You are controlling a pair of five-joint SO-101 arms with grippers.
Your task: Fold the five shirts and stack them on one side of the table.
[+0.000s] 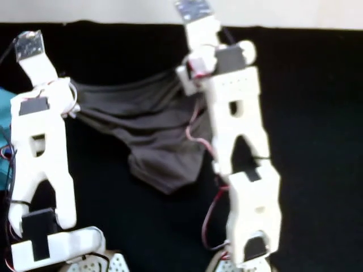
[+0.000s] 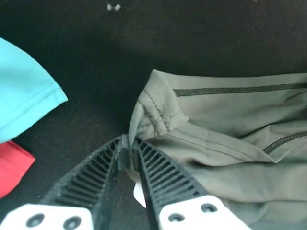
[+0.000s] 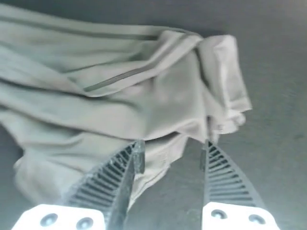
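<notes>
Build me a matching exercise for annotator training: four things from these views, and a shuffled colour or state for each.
Column 1:
1 left gripper
2 right gripper
3 shirt between the arms
4 shirt at the high view's left edge

Column 2:
a turquoise
b jaws open
c grey
d jaws shut on cloth

Pairs: 1-d, 2-b, 3-c, 4-a.

The left gripper (image 2: 128, 143) pinches a corner of the grey shirt (image 2: 230, 143), ribbed jaws pressed together; the right gripper (image 3: 171, 149) points down with jaws spread apart. The left arm (image 1: 39, 141) and the right arm (image 1: 238, 124), both white, stretch forward side by side from their bases.
</notes>
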